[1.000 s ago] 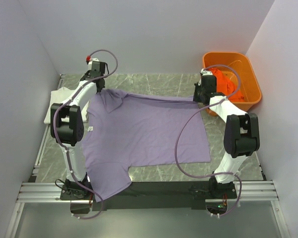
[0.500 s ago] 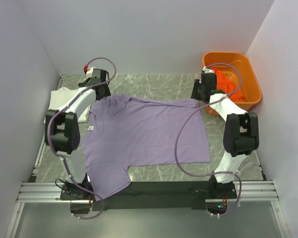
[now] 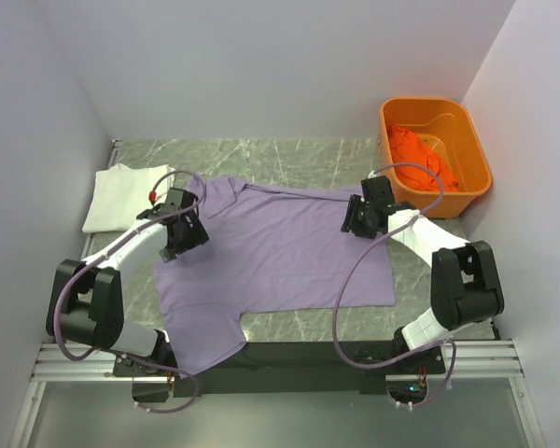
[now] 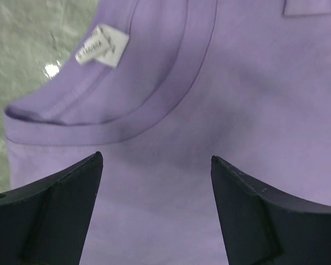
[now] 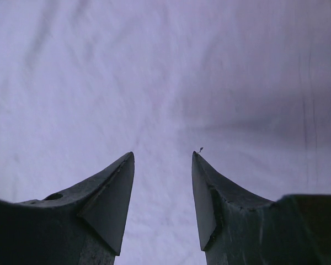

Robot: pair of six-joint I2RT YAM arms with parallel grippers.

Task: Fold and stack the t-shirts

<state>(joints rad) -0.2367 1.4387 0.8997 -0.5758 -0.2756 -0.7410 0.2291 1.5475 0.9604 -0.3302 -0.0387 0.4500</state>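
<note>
A lavender-purple t-shirt [image 3: 271, 257] lies spread flat on the marble table, one sleeve hanging over the near edge. My left gripper [image 3: 189, 233] hovers open over its left side near the collar and white label [image 4: 102, 45], nothing between its jaws [image 4: 154, 160]. Over the shirt's right part, my right gripper [image 3: 357, 219] is open and empty too [image 5: 163, 154]. A folded white t-shirt [image 3: 121, 191] lies at the far left. An orange t-shirt [image 3: 415, 159] is bunched inside the tub.
The rigid orange plastic tub [image 3: 476, 149] stands at the far right corner. Grey walls close in on the left, back and right. Bare marble [image 3: 289, 159] shows behind the purple shirt, and the metal rail [image 3: 280, 359] runs along the near edge.
Both grippers let go of the purple shirt's far edge, opened, and pulled back toward me over the cloth. The shirt's far edge now lies flat on the table.
</note>
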